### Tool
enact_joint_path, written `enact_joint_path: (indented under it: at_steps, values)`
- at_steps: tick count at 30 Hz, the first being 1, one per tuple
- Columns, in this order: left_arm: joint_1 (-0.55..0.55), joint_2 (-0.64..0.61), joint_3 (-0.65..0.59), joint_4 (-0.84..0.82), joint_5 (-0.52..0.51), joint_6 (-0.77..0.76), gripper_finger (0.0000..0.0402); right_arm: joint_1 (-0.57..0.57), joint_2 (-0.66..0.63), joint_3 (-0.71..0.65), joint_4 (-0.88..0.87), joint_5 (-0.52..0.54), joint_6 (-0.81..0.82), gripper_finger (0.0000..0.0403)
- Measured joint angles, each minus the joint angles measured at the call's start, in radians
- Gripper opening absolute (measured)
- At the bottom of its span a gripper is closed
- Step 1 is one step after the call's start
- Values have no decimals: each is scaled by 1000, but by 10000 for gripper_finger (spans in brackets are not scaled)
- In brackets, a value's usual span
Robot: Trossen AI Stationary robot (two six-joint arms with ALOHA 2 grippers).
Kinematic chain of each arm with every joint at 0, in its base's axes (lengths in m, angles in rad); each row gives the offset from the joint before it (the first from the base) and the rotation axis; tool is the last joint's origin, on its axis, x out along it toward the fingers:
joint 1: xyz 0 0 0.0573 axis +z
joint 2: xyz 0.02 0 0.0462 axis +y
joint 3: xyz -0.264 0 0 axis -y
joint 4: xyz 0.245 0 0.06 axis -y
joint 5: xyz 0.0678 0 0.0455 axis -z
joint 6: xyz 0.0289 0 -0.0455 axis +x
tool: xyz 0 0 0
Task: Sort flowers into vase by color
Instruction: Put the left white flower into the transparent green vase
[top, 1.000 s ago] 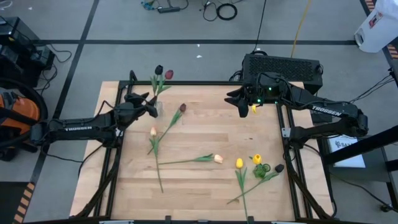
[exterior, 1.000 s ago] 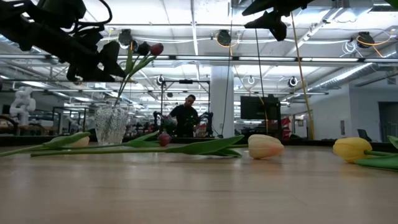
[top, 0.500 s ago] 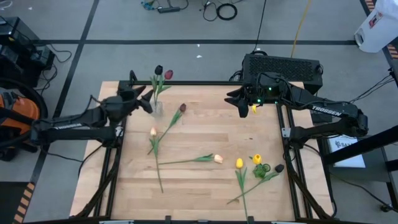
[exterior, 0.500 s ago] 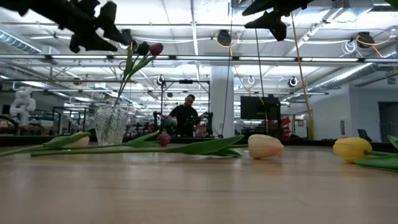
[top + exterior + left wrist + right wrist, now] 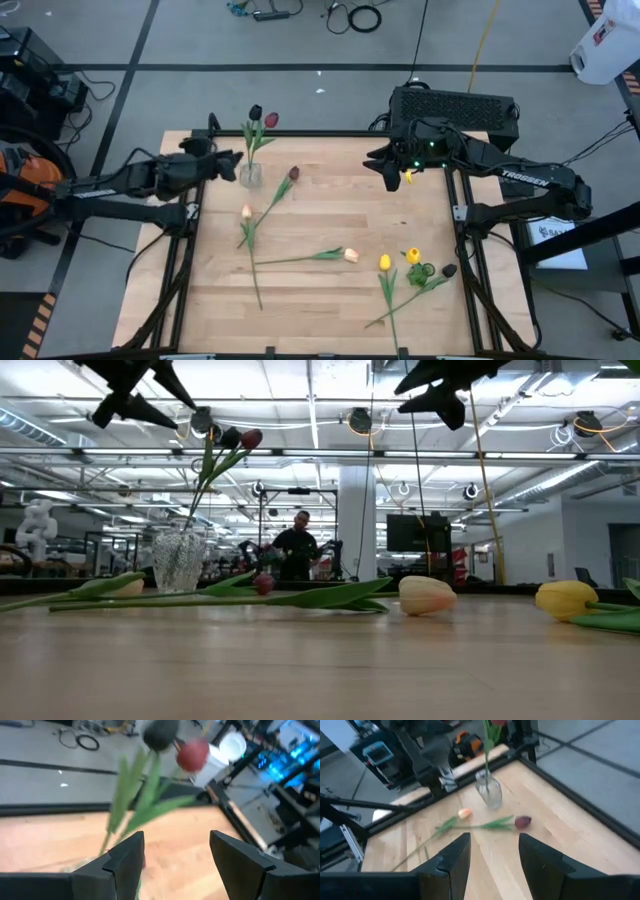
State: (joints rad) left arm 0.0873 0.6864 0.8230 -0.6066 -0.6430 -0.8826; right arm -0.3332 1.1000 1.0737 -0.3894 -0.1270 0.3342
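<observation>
A pale wooden table (image 5: 330, 220) bears a small clear glass vase (image 5: 251, 175) and loose green-stemmed artificial tulips (image 5: 300, 257), dark red, cream-peach, yellow and near-black.

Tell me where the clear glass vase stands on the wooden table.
In the high view, the clear glass vase stands near the wooden table's far left edge, holding two tulips, with the open left gripper beside it.

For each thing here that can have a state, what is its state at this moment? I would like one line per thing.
glass vase: upright, holds two tulips
dark red tulip: standing in the vase
near-black tulip: standing in the vase
cream tulip: lying flat on the table
yellow tulip: lying flat on the table
left gripper: open, empty, beside the vase
right gripper: open, empty, raised
</observation>
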Motion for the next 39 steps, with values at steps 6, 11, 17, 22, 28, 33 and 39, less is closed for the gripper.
enact_joint_path:
  at_steps: [6, 11, 17, 22, 28, 33, 39]
  values:
    - [-115, 152, 0, -9, 0, -134, 233, 0, -1, 0, -141, 4, 67, 160]
    - [-199, 264, 0, -9, 5, -275, 233, -2, -31, 0, -296, 122, 98, 160]
    - [-273, 336, 0, -10, 73, -472, 233, -34, -73, 0, -520, 126, 175, 160]
    - [-319, 399, 0, -97, 150, -671, 233, -58, -69, 0, -707, 127, 234, 160]
    - [-372, 508, 0, -268, 399, -941, 233, -58, -67, 0, -737, 126, 229, 160]
    - [-418, 610, -1, -247, 487, -1022, 233, -58, -67, 0, -737, 126, 199, 160]
    - [-437, 717, -1, -238, 552, -1089, 233, -58, -67, 0, -737, 126, 168, 160]
